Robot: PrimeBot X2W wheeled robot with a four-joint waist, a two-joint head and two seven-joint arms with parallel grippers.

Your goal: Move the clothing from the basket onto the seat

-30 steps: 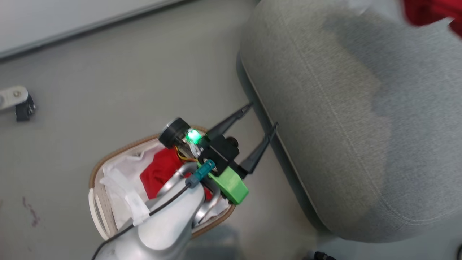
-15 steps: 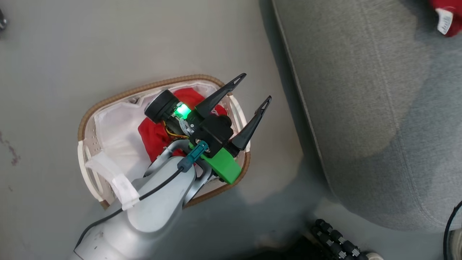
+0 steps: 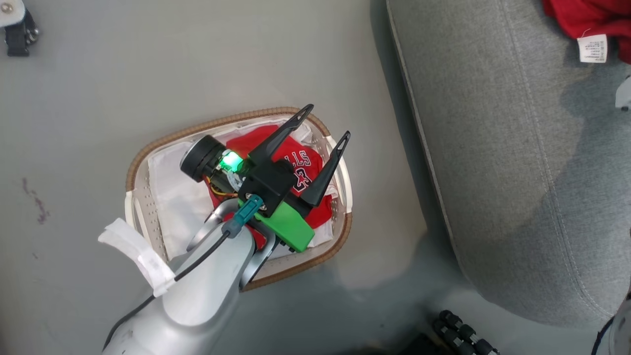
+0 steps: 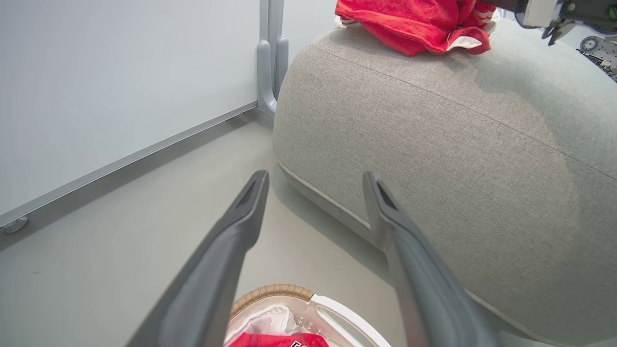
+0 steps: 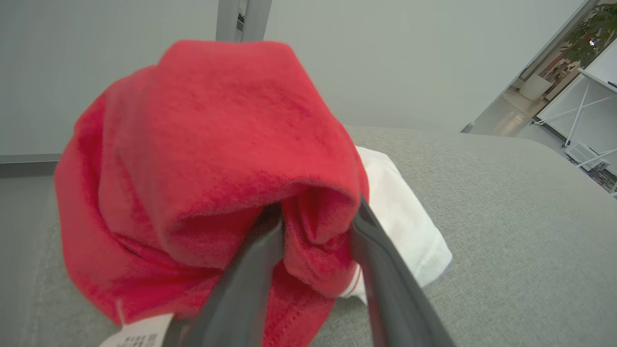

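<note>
The oval white basket (image 3: 148, 153) with a brown woven rim stands on the floor left of the seat (image 3: 517, 148), a big grey cushion. A red jersey (image 3: 300, 165) with white lettering lies in the basket on the white liner. My left gripper (image 3: 329, 120) hangs open and empty over the basket's far end, its fingers (image 4: 241, 226) pointing toward the seat (image 4: 458, 135). A second red garment (image 3: 581, 17) with a white tag lies on the seat. My right gripper (image 5: 315, 212) is opening on a fold of that red garment (image 5: 207, 144), with its tips buried in the cloth.
A white wall panel (image 4: 120, 72) and a grey post (image 4: 270, 48) stand behind the seat. On the floor at the far left sits a small black-and-white part (image 3: 17, 29). Dark parts of the robot's base (image 3: 458, 330) show below the seat.
The camera has shifted. My left gripper, still open, has drawn back from the seat's edge and now hangs over the basket. The jersey's lettering has come into sight.
</note>
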